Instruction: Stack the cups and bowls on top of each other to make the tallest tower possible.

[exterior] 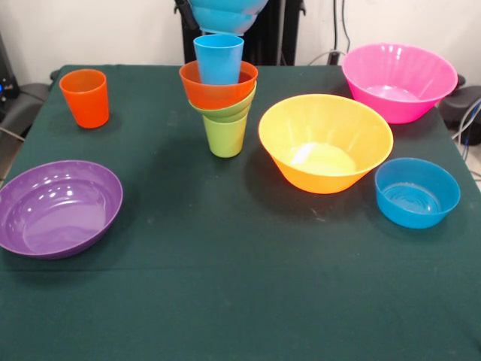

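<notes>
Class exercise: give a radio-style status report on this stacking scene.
Gripper partly visible. Stacked plastic tower: lime cup, green bowl, orange bowl, blue cup. Small blue bowl hangs above. Nothing obstructing.

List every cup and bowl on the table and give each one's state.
Lime green cup: upright, base of the stack.
Small green bowl: nested in the lime cup.
Orange bowl: sits in the green bowl.
Light blue cup: upright in the orange bowl.
Blue bowl at top edge: lifted above the stack.
Orange cup: upright, alone.
Purple bowl, yellow-orange bowl, pink bowl, blue bowl on the table: upright, empty.
</notes>
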Controlling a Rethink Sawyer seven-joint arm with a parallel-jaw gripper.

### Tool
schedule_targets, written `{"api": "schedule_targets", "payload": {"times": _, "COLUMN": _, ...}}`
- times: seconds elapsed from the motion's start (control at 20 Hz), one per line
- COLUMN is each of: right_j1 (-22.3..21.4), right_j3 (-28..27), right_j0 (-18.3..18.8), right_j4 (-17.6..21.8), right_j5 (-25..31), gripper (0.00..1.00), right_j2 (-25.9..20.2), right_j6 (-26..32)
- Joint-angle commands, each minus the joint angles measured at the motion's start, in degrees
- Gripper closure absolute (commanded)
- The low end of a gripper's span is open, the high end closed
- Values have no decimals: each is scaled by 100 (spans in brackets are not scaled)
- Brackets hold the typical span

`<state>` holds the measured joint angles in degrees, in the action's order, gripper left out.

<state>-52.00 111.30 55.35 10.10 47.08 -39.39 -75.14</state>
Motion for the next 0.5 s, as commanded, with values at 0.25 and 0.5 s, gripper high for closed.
{"api": "schedule_targets", "payload": {"times": 0.25, "right_j1": 133, "right_j3": 259, "right_j0": -270, "right_j4": 484, "right_j5": 328, "gripper": 100, "right_j2": 254, "right_j6": -122}}
{"api": "schedule_targets", "payload": {"times": 0.5, "right_j1": 127, "right_j3": 271, "right_j0": -262, "right_j4": 541, "right_j5": 333, "gripper": 100, "right_j2": 265, "right_j6": -90}}
